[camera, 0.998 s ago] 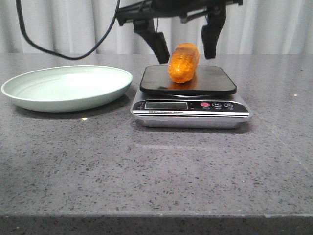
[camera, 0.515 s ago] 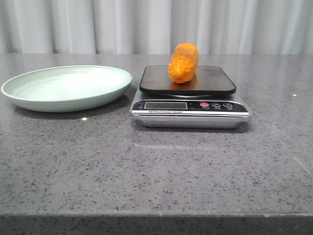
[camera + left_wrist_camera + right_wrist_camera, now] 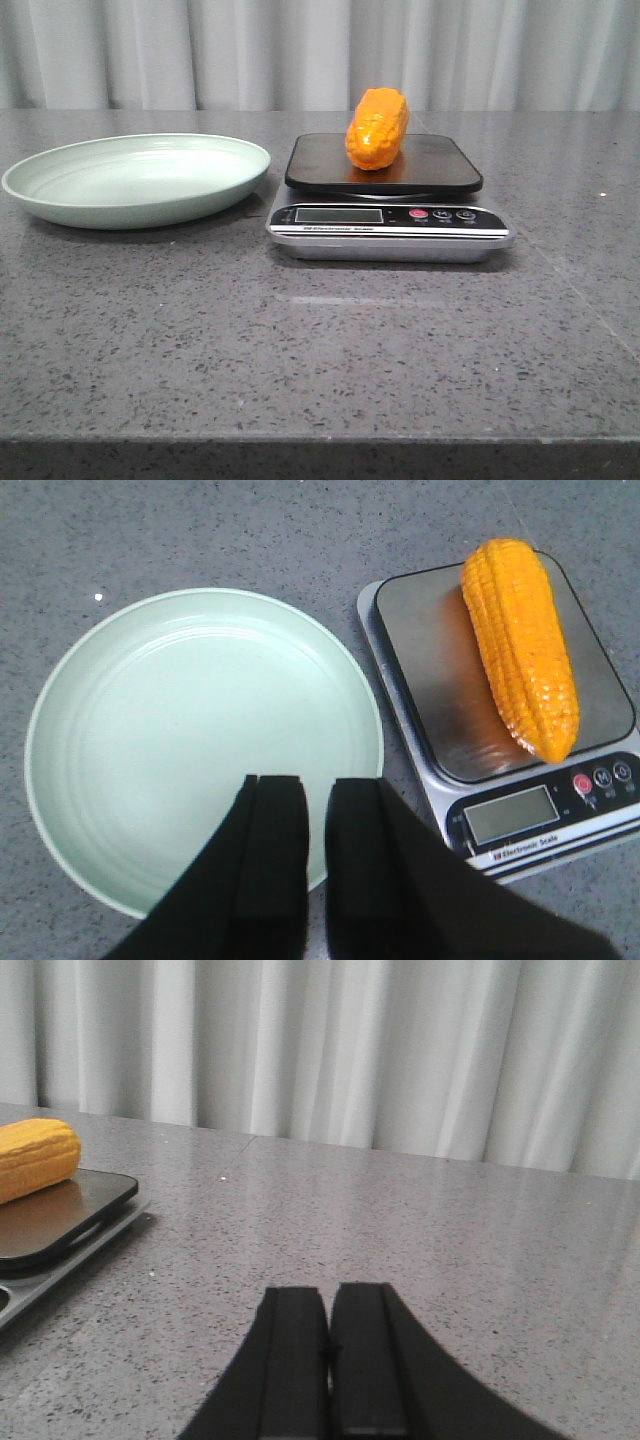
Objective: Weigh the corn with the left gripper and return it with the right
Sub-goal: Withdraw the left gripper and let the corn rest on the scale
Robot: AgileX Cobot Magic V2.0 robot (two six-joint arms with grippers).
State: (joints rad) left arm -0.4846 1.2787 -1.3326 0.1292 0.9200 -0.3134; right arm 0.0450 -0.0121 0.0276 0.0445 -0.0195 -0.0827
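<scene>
Front view: speckled grey table, white curtain behind.

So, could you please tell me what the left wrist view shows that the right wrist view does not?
Only the left wrist view shows the pale green plate, the scale's display and buttons, the corn's full length, and the left gripper, fingers slightly apart, above the plate. Only the right wrist view shows the white curtain and the right gripper, fingers together, over bare table. Both show the corn lying on the scale.
</scene>
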